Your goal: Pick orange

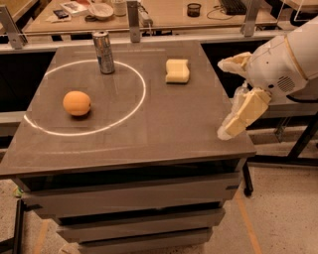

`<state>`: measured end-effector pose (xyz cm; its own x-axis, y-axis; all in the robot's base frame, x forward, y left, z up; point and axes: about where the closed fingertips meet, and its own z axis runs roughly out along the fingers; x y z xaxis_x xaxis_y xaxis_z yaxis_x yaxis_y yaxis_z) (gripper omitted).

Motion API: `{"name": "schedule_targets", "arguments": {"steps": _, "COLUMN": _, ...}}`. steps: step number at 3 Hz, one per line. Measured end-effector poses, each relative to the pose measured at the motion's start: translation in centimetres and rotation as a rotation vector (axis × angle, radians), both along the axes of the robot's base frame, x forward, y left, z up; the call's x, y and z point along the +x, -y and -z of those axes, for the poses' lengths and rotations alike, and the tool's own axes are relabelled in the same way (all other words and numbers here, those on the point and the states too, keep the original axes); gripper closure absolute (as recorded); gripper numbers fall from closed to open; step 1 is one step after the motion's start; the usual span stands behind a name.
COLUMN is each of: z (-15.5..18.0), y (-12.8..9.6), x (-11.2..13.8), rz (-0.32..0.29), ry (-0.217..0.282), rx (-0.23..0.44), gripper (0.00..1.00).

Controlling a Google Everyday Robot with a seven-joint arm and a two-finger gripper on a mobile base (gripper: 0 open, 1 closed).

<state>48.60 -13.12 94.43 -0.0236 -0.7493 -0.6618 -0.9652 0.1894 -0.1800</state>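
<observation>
The orange [76, 103] is a round, smooth fruit lying on the dark table [164, 129], at the left inside a white ring painted on the top. My gripper [222, 97] hangs at the table's right edge, far to the right of the orange and level with it. Its two cream fingers [244, 113] stand well apart and hold nothing. The white arm [285, 62] reaches in from the right.
A metal can [103, 52] stands upright at the back of the ring. A pale yellow sponge [177, 71] lies at the back right, between the can and my gripper. A railing and a cluttered bench [164, 15] run behind the table.
</observation>
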Motion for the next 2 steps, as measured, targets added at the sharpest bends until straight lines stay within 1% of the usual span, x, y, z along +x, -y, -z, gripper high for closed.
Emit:
{"name": "schedule_targets", "arguments": {"steps": 1, "z": 0.0, "y": -0.1, "x": 0.0, "rz": -0.001, "ry": 0.001, "rx": 0.001, "gripper": 0.00}}
{"name": "schedule_targets", "arguments": {"steps": 2, "z": 0.7, "y": -3.7, "x": 2.5, "rz": -0.069, "ry": 0.029, "rx": 0.063, "gripper": 0.00}}
